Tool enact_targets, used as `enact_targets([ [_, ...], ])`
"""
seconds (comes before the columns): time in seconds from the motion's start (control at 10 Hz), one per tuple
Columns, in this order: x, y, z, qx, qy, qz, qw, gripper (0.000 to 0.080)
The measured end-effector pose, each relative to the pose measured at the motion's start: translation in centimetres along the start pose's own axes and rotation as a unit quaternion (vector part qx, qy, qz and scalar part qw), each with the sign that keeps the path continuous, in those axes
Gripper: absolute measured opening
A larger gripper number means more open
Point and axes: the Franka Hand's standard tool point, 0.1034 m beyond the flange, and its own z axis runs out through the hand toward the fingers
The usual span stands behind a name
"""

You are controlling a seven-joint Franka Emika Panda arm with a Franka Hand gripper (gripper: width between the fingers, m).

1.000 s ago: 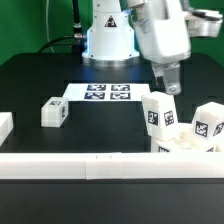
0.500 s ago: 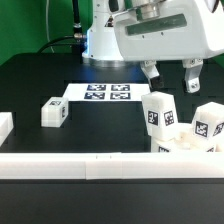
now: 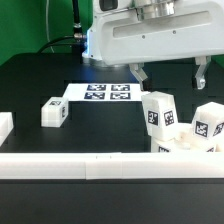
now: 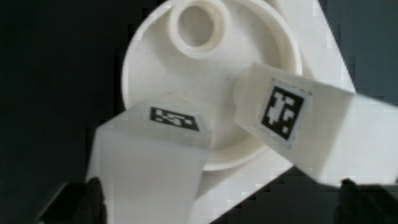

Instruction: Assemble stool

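The round white seat (image 4: 178,80) lies at the exterior view's right, mostly hidden behind the front bar (image 3: 185,148). Two tagged white legs stand upright on it, one nearer the middle (image 3: 158,112) and one at the right edge (image 3: 209,122). The wrist view shows both from above (image 4: 151,160) (image 4: 311,120), plus a free socket (image 4: 192,22). The third leg (image 3: 54,112) lies loose on the black table at the left. My gripper (image 3: 169,74) hangs above the two standing legs, open wide and empty; its fingertips (image 4: 71,198) flank the legs in the wrist view.
The marker board (image 3: 103,93) lies flat at the table's middle back. A long white bar (image 3: 100,165) runs along the front edge. A white block end (image 3: 5,125) shows at the far left. The robot base (image 3: 105,40) stands behind.
The gripper has turned about its axis to face the camera broadly. The legs and seat have not moved.
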Motion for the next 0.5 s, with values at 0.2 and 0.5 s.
enact_targets([
  [0.2,0.13,0.16,0.03,-0.001,0.005,-0.060,0.998,0.0649],
  [0.5,0.15,0.46,0.10,-0.021,0.004,-0.203,0.979,0.0649],
])
